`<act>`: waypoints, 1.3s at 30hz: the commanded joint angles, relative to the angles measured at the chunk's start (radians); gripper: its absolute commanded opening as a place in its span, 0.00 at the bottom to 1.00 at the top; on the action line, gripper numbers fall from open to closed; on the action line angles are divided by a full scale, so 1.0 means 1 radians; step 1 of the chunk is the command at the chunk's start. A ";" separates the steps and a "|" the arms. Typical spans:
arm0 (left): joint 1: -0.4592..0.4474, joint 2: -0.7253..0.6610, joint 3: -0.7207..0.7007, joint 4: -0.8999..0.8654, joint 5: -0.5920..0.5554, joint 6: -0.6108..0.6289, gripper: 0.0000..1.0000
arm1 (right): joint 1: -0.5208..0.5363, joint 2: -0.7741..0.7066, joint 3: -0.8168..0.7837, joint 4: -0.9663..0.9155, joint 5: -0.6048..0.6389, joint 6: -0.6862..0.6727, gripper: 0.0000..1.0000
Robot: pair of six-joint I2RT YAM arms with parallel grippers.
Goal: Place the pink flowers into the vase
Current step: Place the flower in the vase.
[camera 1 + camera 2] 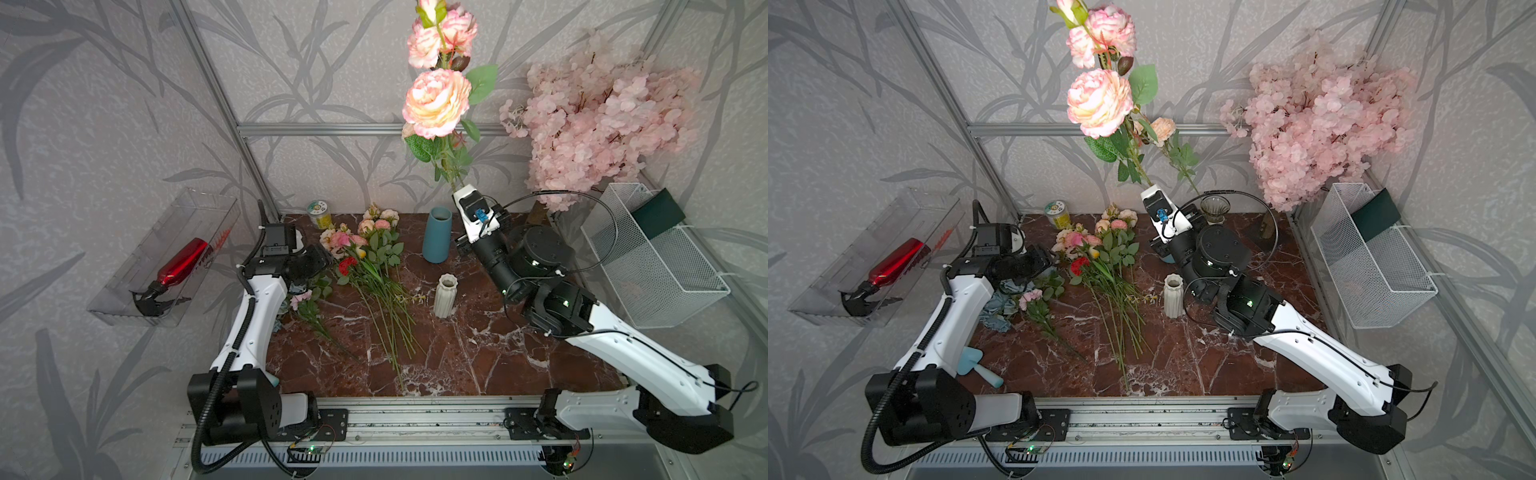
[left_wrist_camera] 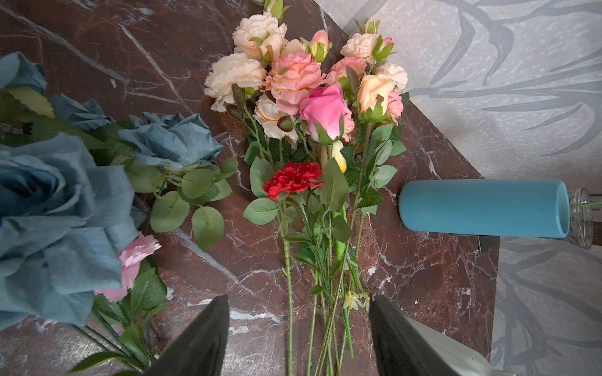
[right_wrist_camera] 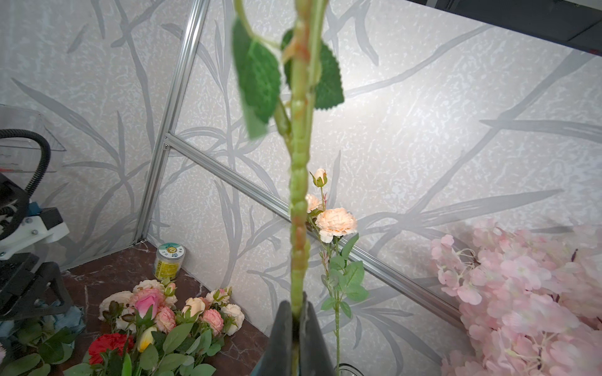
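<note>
Pink flowers (image 1: pixel 434 102) held by R gripper (image 3: pixel 296 309); jar (image 1: pixel 319 214) label unreadable.

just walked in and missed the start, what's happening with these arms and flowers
The right gripper is shut on the stem of a tall pink flower spray, holding it upright over the back of the marble table, not yet in a vase. A peach spray stands in the glass vase close by; the blue vase looks empty. The left gripper hangs open over the loose flower bunch lying on the table.
</note>
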 commanded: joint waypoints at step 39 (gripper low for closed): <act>0.015 -0.019 -0.008 0.003 0.024 0.010 0.69 | -0.445 0.198 0.202 -0.021 -0.236 0.321 0.00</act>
